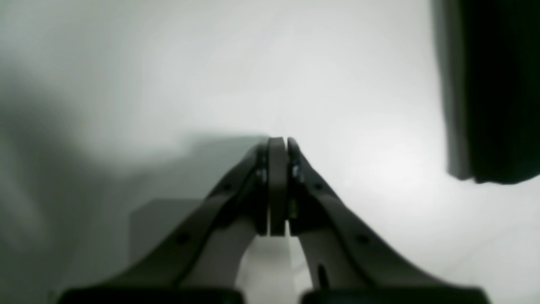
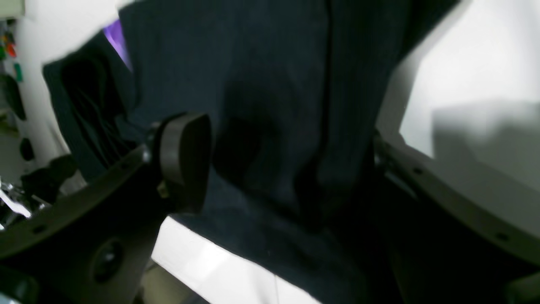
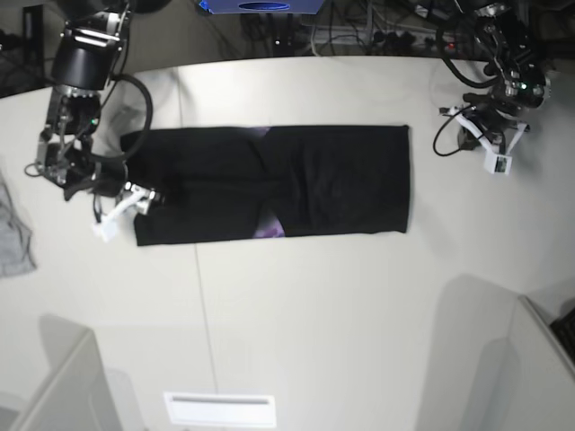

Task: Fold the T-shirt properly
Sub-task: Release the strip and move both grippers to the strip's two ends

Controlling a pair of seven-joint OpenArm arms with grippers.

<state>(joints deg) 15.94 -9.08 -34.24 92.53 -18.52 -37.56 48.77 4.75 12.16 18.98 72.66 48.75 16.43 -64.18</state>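
The black T-shirt point(image 3: 296, 184) lies on the white table point(image 3: 314, 314) as a long flat band, with a bit of purple print point(image 3: 269, 230) showing at its near edge. My right gripper point(image 3: 142, 197) is at the band's left end. In the right wrist view the right gripper point(image 2: 280, 135) stands wide open with the T-shirt point(image 2: 261, 76) between its jaws, and one pad point(image 2: 185, 160) is beside the cloth. My left gripper point(image 3: 483, 139) is off the band's right end, apart from it. Seen from its wrist camera, the left gripper point(image 1: 279, 141) is shut on nothing above bare table.
A small grey cloth point(image 3: 13, 238) lies at the table's left edge. Cables point(image 3: 359, 36) run along the back. A white plate point(image 3: 220, 409) sits at the front edge, with grey panels point(image 3: 63, 386) at the front corners. A dark blurred shape point(image 1: 489, 84) fills the left wrist view's upper right.
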